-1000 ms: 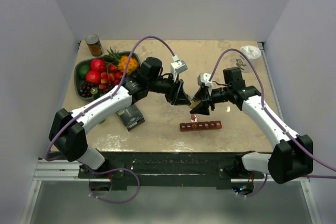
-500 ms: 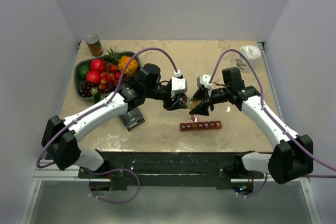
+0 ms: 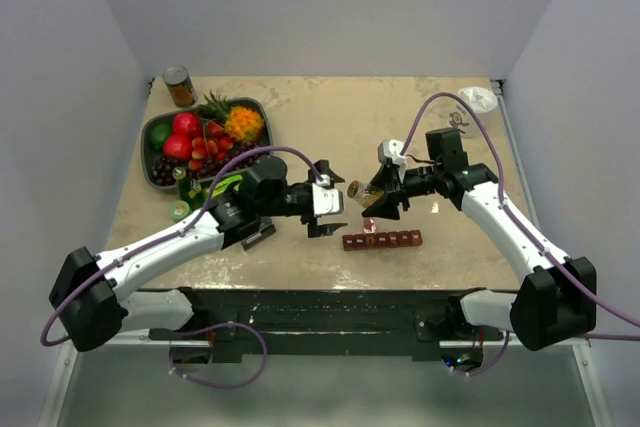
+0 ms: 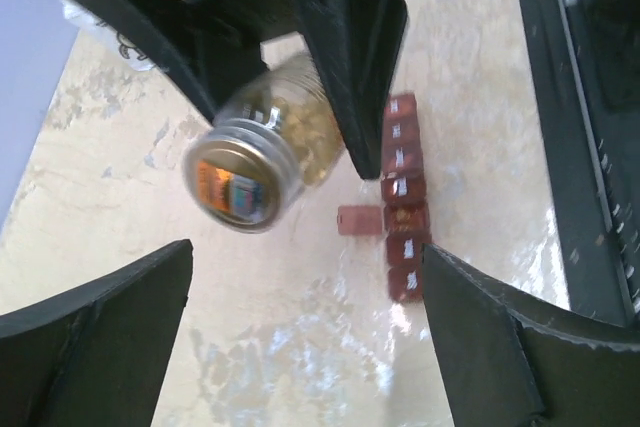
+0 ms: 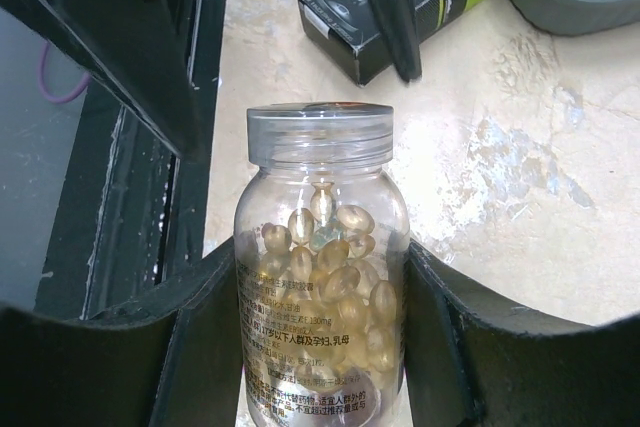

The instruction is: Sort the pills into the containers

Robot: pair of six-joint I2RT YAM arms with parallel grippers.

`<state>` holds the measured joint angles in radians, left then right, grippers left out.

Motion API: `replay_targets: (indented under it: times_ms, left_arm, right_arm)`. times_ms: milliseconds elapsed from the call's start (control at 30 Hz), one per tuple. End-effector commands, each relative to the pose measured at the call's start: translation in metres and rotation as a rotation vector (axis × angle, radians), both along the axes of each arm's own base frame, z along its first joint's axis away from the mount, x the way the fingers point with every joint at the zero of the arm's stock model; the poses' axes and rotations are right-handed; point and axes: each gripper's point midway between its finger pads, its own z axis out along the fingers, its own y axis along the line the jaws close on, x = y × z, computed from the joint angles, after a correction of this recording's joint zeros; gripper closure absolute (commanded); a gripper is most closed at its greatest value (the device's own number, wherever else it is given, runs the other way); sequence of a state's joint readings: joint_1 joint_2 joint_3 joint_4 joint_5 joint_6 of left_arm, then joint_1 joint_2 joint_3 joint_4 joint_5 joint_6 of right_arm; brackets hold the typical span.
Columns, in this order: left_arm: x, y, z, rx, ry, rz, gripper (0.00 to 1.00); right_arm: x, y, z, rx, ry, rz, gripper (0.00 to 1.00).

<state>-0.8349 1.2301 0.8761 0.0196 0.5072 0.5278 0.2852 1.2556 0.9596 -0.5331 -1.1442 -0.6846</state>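
A: What is found around the grippers, anything in the way?
B: A black box (image 5: 335,32) with a green end is seen beyond the cap (image 4: 243,175) from the right gripper (image 3: 374,199), partly covered by the left arm. A fruit bowl (image 5: 565,9) is set further out past that box, and a can (image 3: 180,86) well behind the left gripper (image 4: 307,257). The cap is faced head-on by the left gripper, near but apart; nothing is lodged between.
A: Grip states?
B: The left jaws are spread wide, nothing held. The right gripper is clamped on the bottle (image 5: 320,237), around its body.
A: Bottle axis?
B: The long axis is run straight out from between the right jaws, cap end out front and aimed at the left gripper. The cap is on. The pills (image 5: 335,292) are heaped toward the gripped end.
A: Containers?
B: The containers (image 3: 390,240) are laid flat on the table (image 3: 330,117), just below and to the near side of the right gripper, untouched. The row is stretched sideways, one end just beside the left gripper. One lid (image 4: 353,219) near that end is flipped open.
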Motion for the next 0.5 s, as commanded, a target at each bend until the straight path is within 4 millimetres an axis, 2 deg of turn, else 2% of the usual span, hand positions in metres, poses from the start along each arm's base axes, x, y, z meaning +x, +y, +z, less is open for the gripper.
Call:
replay_targets:
  times_ms: [0,167,200,333,433,467]
  left_arm:
    - [0.001,0.0,0.062,-0.286,0.202,0.104,0.0]
    - [-0.003,-0.005,0.073,-0.359,0.547,0.138,0.0]
    - [-0.005,-0.011,0.067,-0.347,0.651,0.14,0.0]
    - [-0.006,-0.021,0.066,-0.306,0.789,0.138,0.03]
    - [-0.006,-0.026,0.071,-0.31,0.816,0.122,0.09]
    - [-0.005,-0.028,0.066,-0.297,0.833,0.127,0.12]
  right_arm:
    - [0.004,0.003,0.02,0.037,-0.054,0.012,0.92]
    - [0.004,0.002,0.02,0.037,-0.054,0.01,0.92]
    - [0.005,0.002,0.02,0.036,-0.056,0.009,0.92]
    - [0.004,0.002,0.02,0.037,-0.058,0.009,0.92]
    - [0.004,0.002,0.021,0.037,-0.059,0.009,0.92]
    - [0.004,0.002,0.021,0.036,-0.059,0.008,0.92]
